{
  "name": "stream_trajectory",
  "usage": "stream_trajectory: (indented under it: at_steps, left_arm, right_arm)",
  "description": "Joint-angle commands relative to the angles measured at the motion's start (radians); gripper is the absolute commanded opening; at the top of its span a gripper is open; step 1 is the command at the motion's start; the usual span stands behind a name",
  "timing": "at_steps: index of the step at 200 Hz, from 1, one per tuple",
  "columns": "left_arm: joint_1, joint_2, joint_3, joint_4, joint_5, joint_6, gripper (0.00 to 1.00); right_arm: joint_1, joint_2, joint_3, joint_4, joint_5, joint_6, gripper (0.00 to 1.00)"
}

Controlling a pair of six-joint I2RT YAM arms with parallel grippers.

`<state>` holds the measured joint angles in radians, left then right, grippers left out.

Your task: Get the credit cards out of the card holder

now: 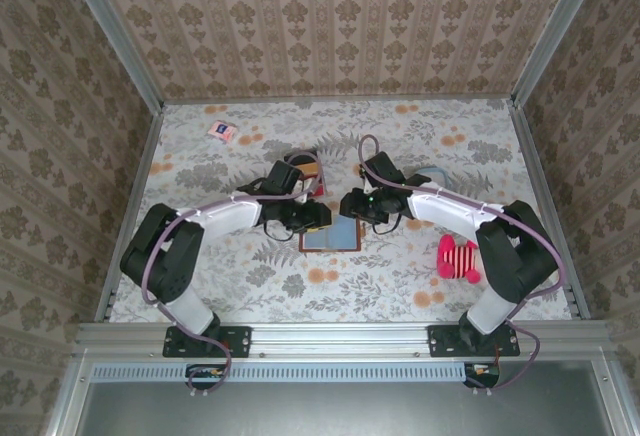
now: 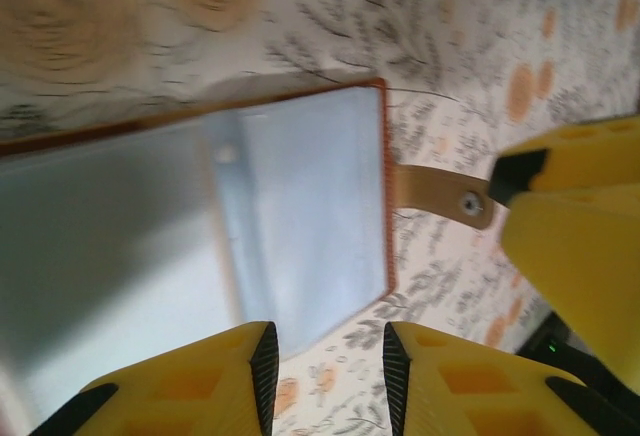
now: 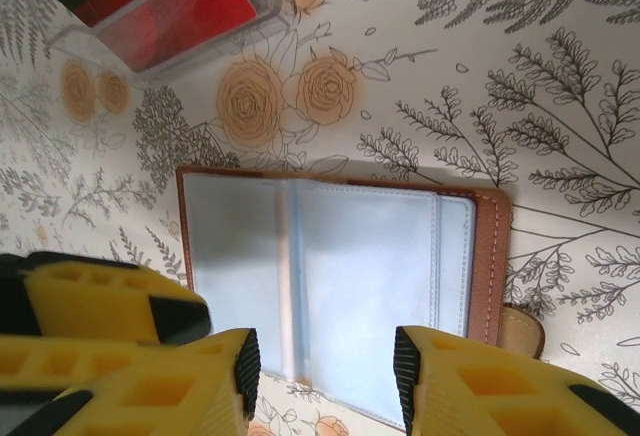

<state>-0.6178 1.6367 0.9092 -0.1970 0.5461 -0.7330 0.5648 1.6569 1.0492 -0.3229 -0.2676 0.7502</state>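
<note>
Card holder [image 1: 330,237] lay open at middle of counter [image 1: 420,286], long axis left-to-right. Left gripper [image 2: 325,356] and right gripper [image 3: 325,364] both released, empty, poised just above it; neither clearly nearer.

card holder [image 3: 340,296]: brown leather-look rim w/ smooth grey-blue inside (slight sheen); fingers [image 3: 500,396] matt yellow plastic; table cover [image 3: 560,76] matt, printed.

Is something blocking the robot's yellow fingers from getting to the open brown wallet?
No, nothing visible does. The right gripper hangs open right over the open brown leather-look wallet with the grey-blue inside. The left gripper is open at its edge too. The red rectangular tray sits apart, beyond it.
</note>
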Motion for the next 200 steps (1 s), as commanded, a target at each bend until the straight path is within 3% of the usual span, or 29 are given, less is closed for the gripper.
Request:
stream_trajectory:
  at_steps: [1,114,169,200]
  left_arm:
    - [0.046,-0.062,-0.054,-0.070,-0.104,-0.005,0.37]
    - [0.073,-0.011,-0.094,-0.008,-0.080,-0.037,0.39]
    - [0.072,0.009,-0.093,0.023,-0.051,-0.045,0.24]
    - [0.071,0.014,-0.086,0.014,-0.051,-0.040,0.22]
  right_arm:
    - [0.036,0.049,0.058,-0.055,-0.018,-0.050,0.45]
    - [0.070,0.238,0.136,-0.124,0.005,-0.069,0.45]
    - [0.070,0.261,0.137,-0.118,-0.002,-0.072,0.44]
    - [0.070,0.266,0.135,-0.116,-0.004,-0.072,0.44]
